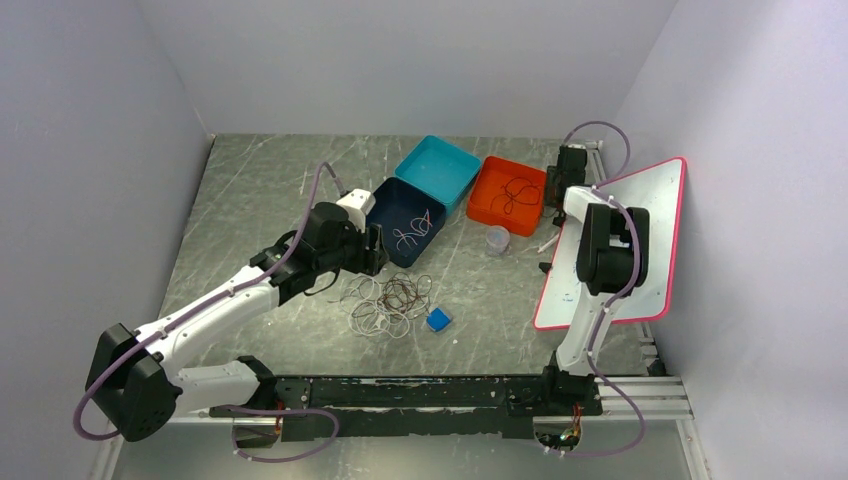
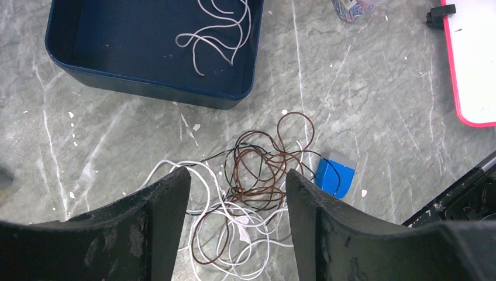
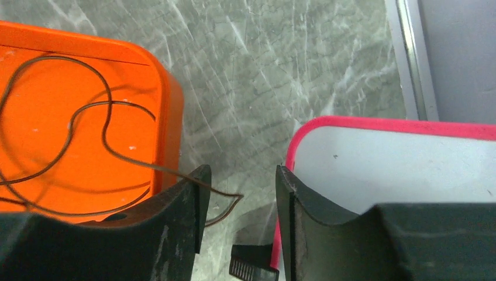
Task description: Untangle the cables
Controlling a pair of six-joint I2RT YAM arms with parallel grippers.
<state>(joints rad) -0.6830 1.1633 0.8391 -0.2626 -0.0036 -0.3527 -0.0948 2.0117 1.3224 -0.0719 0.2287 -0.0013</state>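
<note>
Lining up the next pick
Left gripper (image 2: 237,178) gapes empty above the cables (image 2: 260,170) beside the navy tray (image 2: 146,89); next it probably needs to pinch one loop.

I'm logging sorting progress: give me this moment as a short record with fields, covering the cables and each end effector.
navy tray: one whitish cable inside
tangled cables: white, black and brown, knotted on the table beside the navy tray
orange tray: one brown cable, its end trailing over the rim
left end effector: open, over the tangled cables
right end effector: open, empty, beside the orange tray
</note>
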